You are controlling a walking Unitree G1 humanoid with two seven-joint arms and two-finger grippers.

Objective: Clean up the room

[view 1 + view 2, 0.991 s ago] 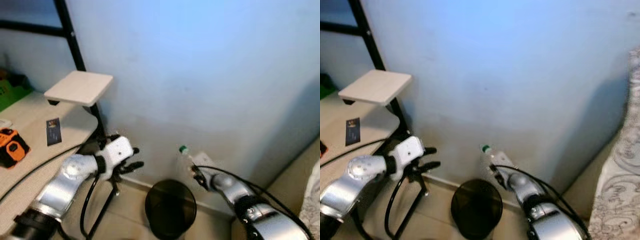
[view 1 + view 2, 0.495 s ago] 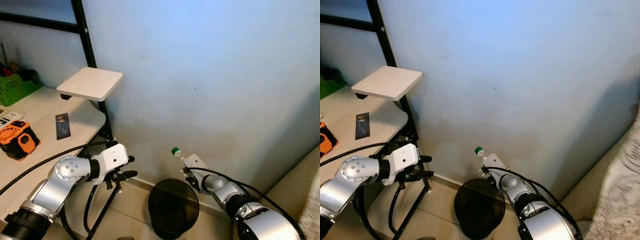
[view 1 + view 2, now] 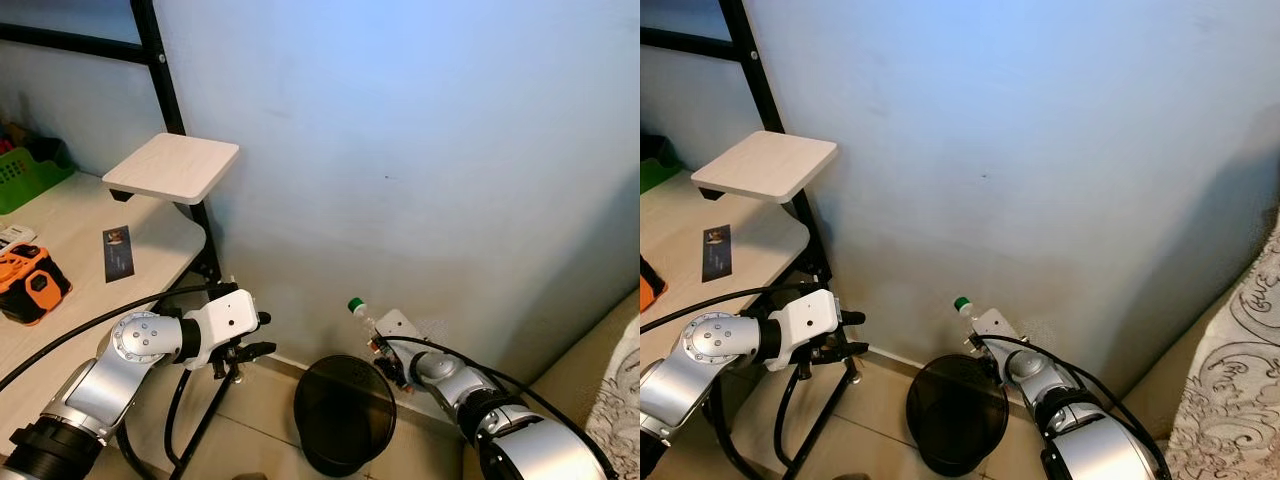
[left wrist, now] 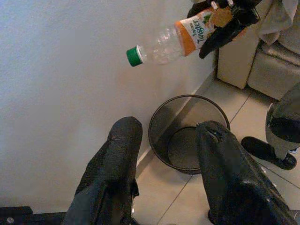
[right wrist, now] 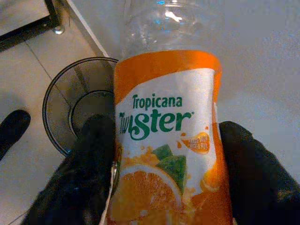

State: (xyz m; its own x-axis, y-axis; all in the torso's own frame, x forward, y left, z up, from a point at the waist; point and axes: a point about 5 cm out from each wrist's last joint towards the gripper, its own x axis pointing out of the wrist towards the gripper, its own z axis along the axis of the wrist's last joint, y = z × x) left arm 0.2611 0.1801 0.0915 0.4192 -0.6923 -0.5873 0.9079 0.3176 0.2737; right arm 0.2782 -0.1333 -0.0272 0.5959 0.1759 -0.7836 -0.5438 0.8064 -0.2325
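Step in hand, as we judge it: disposal of an empty drink bottle into the bin. Our right gripper [image 5: 164,187] has its fingers [image 5: 86,164] clamped on either side of the Tropicana Twister bottle [image 5: 166,136], orange label facing the wrist camera, clear upper body and green cap [image 4: 133,55] pointing away from the wrist. From the left wrist view the bottle lies near horizontal, cap end toward the wall [image 3: 420,150], held in the air above the black mesh wastebasket [image 3: 345,415].

In the head views the bottle's cap sits above the far rim of the basket, close to the wall; whether the body is fully over the opening or partly beyond it we cannot tell from this angle. The basket stands on the tiled floor [image 4: 225,117] against the wall and looks empty inside.

Right arm: forearm low and extended forward, wrist angled in toward the basket. Left arm: bent at the elbow, raised to about bench height, left gripper [image 4: 166,145] pointed down at the basket with fingers spread wide and holding nothing.

Next move, in our estimate: bring the bottle squarely over the opening, tip the cap down if needed, then release. Risk: a bottle let go sideways could strike the rim and bounce out.

To the left stands the bench [image 3: 70,250] with a small raised shelf [image 3: 172,168], an orange tool [image 3: 30,285] and a green basket [image 3: 25,175].
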